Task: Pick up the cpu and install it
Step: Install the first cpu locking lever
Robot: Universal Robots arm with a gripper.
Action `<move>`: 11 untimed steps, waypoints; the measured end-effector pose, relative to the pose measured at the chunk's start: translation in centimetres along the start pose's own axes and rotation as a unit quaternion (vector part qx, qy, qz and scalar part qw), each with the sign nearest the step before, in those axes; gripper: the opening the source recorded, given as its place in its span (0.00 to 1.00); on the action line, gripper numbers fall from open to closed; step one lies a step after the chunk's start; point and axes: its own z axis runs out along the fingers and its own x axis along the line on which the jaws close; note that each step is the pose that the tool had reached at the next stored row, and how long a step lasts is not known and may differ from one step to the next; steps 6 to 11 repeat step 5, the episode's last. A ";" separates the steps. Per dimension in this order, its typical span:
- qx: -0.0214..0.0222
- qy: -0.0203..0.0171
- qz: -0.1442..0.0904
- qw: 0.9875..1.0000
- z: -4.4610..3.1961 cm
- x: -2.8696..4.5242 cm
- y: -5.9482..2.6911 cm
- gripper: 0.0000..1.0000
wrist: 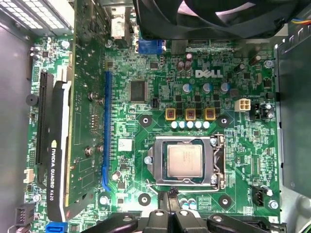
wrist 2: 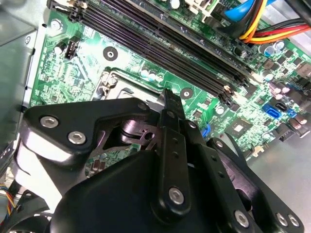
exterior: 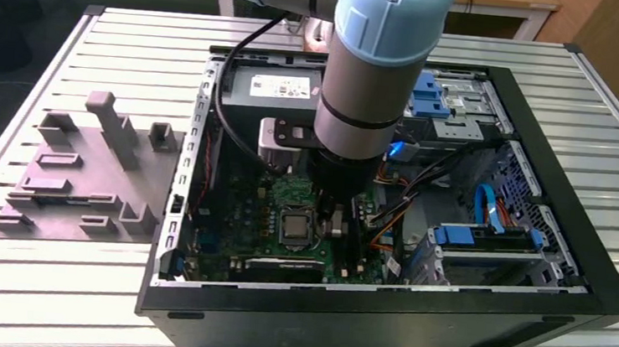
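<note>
One cpu (wrist: 184, 160) sits flat in the socket (wrist: 185, 162) on the green motherboard (wrist: 160, 87), its silvery top framed by the metal retention bracket; I see it in the first wrist view. My gripper (wrist: 171, 200) hovers just beside the socket's edge, and my two fingertips (wrist: 167, 199) are pressed together with nothing between them. In the second wrist view my fingers (wrist 2: 171, 104) come to one narrow black point above the board, beside the four long memory slots (wrist 2: 165, 46), one of them holding a memory module.

In the exterior view my one arm (exterior: 369, 69) reaches straight down into the open computer case (exterior: 387, 315), which lies on its side on a slatted metal table (exterior: 130, 40). The dark square of the socket shows under my wrist, on the board.

On the board I count three tan square components (wrist: 190, 114) in a row above the socket, with five pale capacitors (wrist: 190, 124) lined up right below them. One black graphics card (wrist: 56, 145) stands in a slot beside one long blue slot (wrist: 105, 131). One grey moulded fixture (exterior: 85, 175) rests on the table, at the exterior view's left of the case.
</note>
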 end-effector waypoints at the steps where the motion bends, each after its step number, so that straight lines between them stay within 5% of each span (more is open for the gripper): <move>1: 0.000 0.000 0.000 1.000 0.00 0.00 0.00 0.11; 11: 0.000 0.000 0.000 1.000 -0.01 0.00 0.00 0.11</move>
